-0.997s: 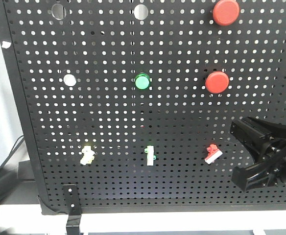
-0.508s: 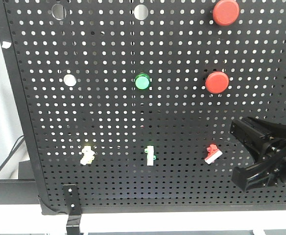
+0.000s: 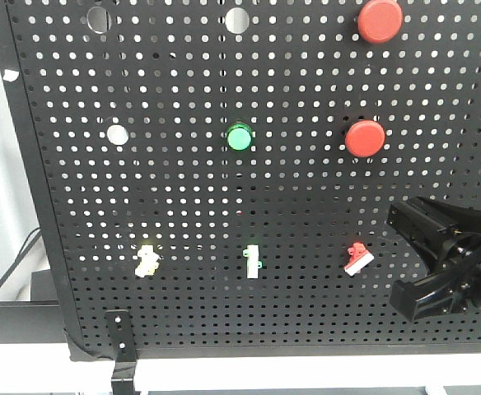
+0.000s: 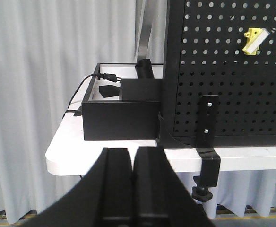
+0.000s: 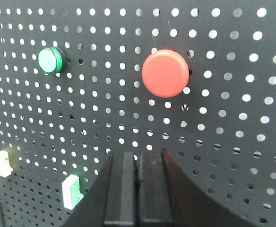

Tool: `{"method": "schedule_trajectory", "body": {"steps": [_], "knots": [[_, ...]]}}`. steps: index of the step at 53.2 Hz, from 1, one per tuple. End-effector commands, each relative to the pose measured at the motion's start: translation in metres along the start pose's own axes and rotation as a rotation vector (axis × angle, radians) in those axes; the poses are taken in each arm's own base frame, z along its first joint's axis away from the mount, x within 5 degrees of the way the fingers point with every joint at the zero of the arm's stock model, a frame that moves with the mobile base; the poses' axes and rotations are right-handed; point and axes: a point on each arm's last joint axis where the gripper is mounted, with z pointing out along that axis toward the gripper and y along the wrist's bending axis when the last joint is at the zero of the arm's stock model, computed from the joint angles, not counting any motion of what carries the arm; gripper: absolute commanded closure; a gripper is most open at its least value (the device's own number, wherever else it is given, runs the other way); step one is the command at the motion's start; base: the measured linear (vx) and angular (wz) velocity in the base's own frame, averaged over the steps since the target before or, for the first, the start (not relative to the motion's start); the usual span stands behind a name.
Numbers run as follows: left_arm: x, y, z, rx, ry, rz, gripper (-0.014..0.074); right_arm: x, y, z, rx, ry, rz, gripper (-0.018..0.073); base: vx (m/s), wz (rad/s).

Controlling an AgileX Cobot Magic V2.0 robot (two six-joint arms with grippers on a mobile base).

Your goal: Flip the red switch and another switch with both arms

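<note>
The red switch (image 3: 358, 257) looks tiny and stiff; push its white tip. Both jaws are closed, holding nothing.

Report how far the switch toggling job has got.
Done: nothing that shows; no hand touches either switch. In hand: the right hand hangs beside the panel, right of the red switch, shut and apart from it. The left hand, shut too, sits low by the table edge, below the pale-yellow switch. Left: reaching and flipping both.
</note>
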Motion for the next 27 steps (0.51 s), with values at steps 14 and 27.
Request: {"method": "schedule_trajectory", "body": {"steps": [14, 27], "knots": [[-0.002, -0.001, -0.001, 0.009, -0.077, -0.009, 0.0594, -0.021, 0.001, -0.004, -0.017, -0.116, -0.009, 0.0566, 0.00, 0.00], [-0.002, -0.001, -0.001, 0.009, -0.077, -0.009, 0.0594, -0.012, -0.014, -0.044, 0.118, -0.024, -0.051, 0.0566, 0.00, 0.00]]}}
